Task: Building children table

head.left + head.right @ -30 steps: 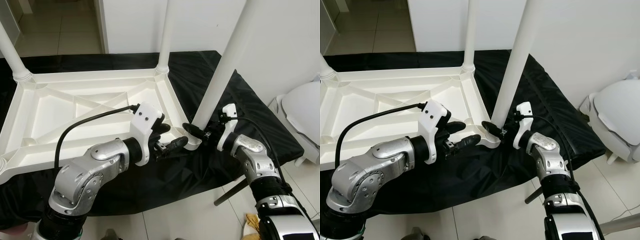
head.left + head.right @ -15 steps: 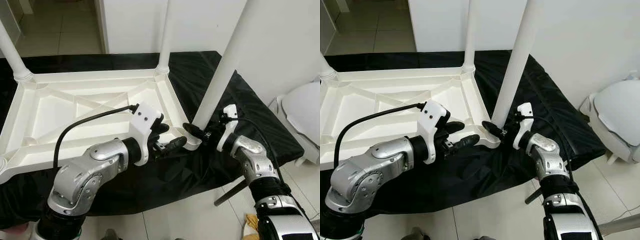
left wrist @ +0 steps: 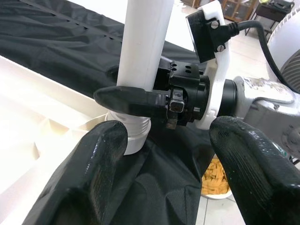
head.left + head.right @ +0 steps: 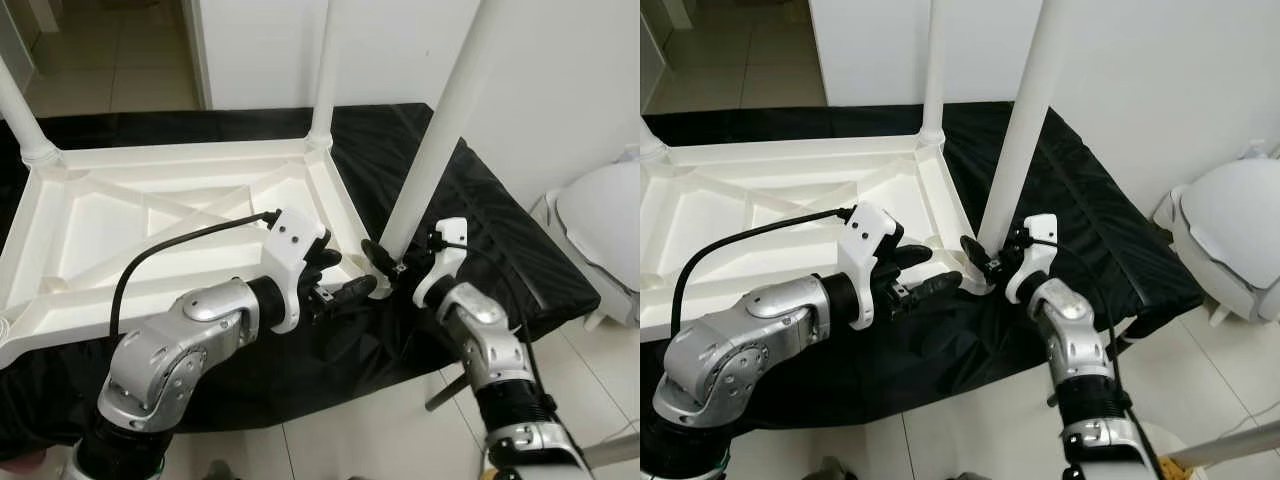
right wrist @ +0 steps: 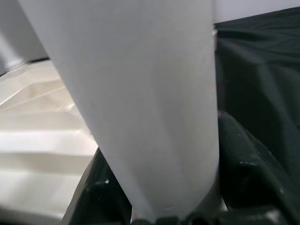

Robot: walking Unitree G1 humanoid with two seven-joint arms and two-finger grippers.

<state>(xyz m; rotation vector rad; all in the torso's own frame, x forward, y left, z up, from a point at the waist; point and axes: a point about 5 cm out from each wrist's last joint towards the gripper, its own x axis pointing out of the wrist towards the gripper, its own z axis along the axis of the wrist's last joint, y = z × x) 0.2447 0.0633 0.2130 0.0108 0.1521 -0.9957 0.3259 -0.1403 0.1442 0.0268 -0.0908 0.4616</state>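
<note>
You have the white children's table [image 4: 150,215] lying upside down on a black cloth [image 4: 500,235], ribbed underside facing up, and it covers most of the left and middle of the scene. The cloth spreads out under it and hangs over the near edge down toward the pale tiled floor [image 4: 360,440].

Three white legs stand up from the corners. The far-left leg [image 4: 20,115] and the far-middle leg [image 4: 322,75] sit upright in their sockets. The near-right leg [image 4: 445,120] rises from the near right corner of the table and leans a little to the right as it goes up.

Your right claw [image 4: 392,264] is at the foot of that near-right leg. Its two black fingers stand one on each side of the white tube just above the socket collar, and the right wrist view shows the tube pressed in between them, so it is clamped on the leg.

Your left claw [image 4: 335,280] comes in from the near left and sits just beside the same corner. Its fingers [image 3: 101,164] are spread apart with nothing between them. One fingertip is just short of the socket collar [image 3: 133,136] and the other hangs over the cloth close to the right wrist.

At the far right, off the cloth, stands a rounded white object [image 4: 600,220] on the floor. A dark rod [image 4: 445,390] slants out from under the cloth edge beside the right arm.
</note>
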